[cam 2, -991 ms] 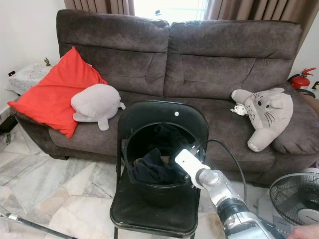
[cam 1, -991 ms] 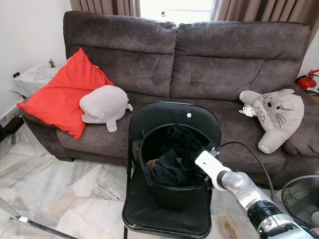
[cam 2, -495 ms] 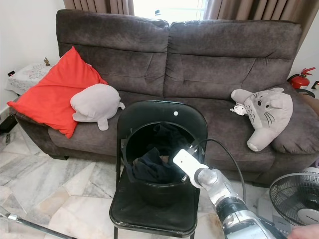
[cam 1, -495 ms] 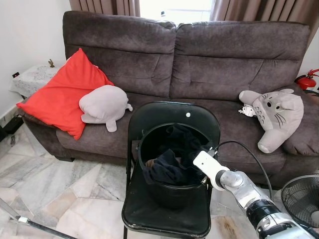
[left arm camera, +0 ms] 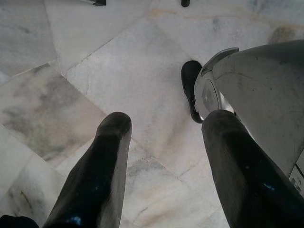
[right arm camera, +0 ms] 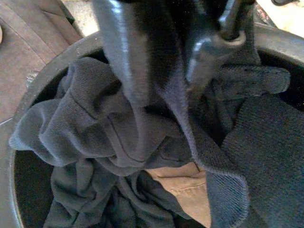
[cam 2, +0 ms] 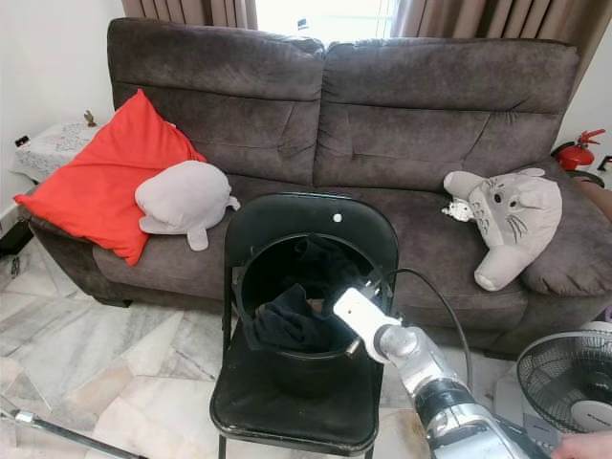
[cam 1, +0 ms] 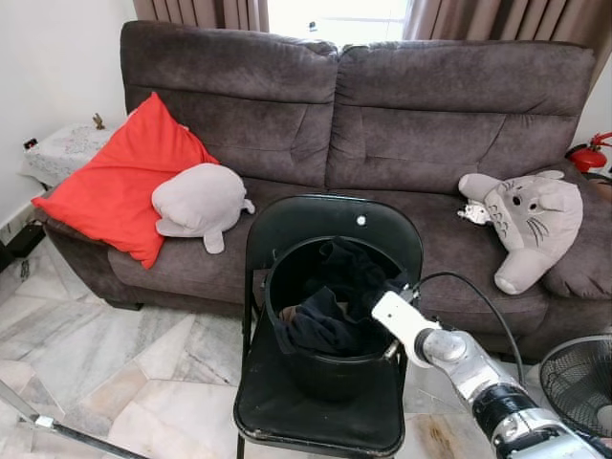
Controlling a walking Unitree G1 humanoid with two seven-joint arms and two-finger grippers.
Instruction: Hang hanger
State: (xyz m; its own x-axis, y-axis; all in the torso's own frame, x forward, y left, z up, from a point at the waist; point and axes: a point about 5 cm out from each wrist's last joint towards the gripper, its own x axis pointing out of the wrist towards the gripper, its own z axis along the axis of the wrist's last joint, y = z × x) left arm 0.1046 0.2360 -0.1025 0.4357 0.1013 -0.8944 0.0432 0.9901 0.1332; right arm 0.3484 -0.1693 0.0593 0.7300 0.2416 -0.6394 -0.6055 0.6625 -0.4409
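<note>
Right gripper [right arm camera: 171, 71] jaws pinch dark knit clothing [right arm camera: 109, 137] in the black bucket [cam 1: 330, 368].

Dark brown two-seat sofa [cam 1: 382, 124] against a white wall [cam 1: 48, 67]; curtained window [cam 1: 335, 14] behind admits daylight. Marble-tiled floor [cam 1: 115, 363]. Black folding chair [cam 1: 330, 287] before the sofa; fan [cam 1: 579, 382] at the robot's right.

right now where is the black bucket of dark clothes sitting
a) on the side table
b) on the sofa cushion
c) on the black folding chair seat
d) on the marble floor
c: the black bucket rests on the seat of the black folding chair, in front of the sofa.
</note>
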